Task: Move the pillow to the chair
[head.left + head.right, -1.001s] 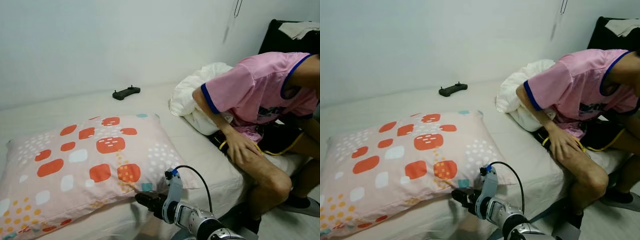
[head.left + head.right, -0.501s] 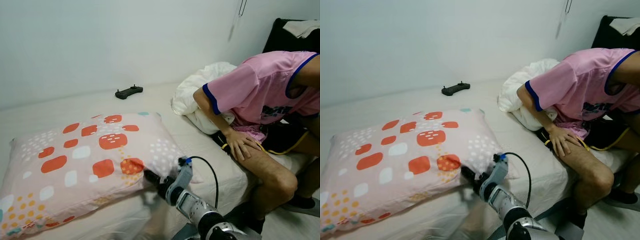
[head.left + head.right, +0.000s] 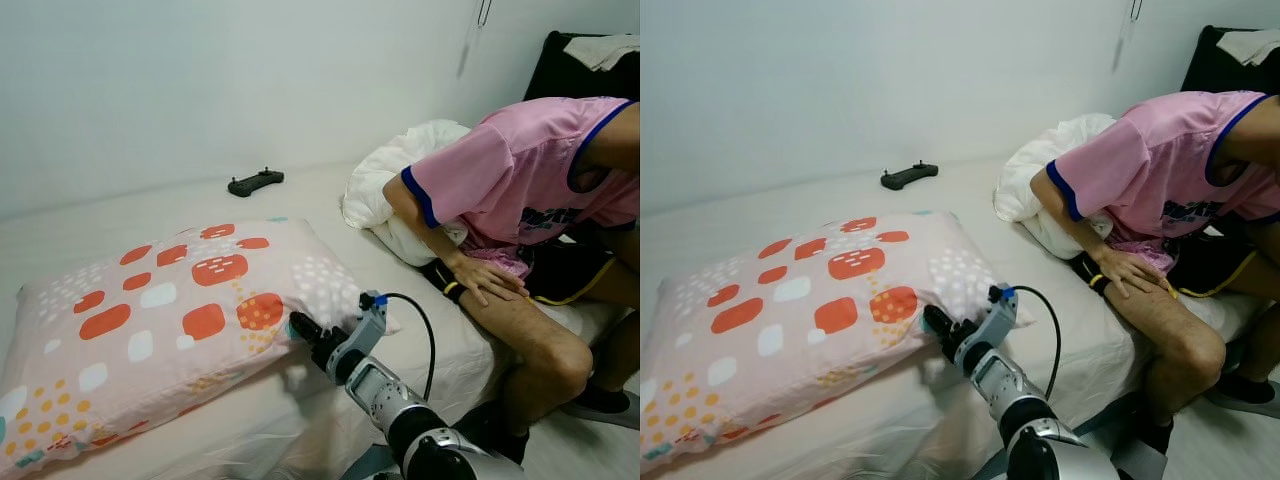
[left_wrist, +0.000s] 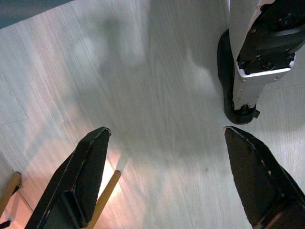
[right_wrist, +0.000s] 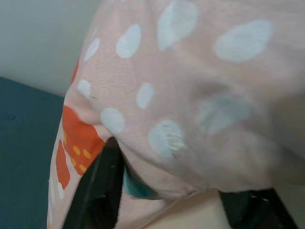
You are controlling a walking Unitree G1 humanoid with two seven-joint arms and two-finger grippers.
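Pink spotted pillow (image 3: pixel 170 320) lies on the bed (image 3: pixel 330 215), its near corner between the right end effector's (image 3: pixel 937 325) fingers.
Beside that pillow a person (image 3: pixel 520 190) sits on the bed's edge; beyond it lies a black controller (image 3: pixel 254 182). Left end effector (image 4: pixel 167 157) hangs spread apart over wooden floor (image 4: pixel 157 86).

Pillow (image 3: pixel 170 320): soft matt cloth, pink w/ printed spots. Bed sheet (image 3: pixel 420 330), at its 3 o'clock: matt cloth, creased. Right gripper (image 3: pixel 297 327): matt black plastic; arm silver metal, slight sheen. Floor (image 4: pixel 157 95): pale wood-grain, smooth, semi-gloss.
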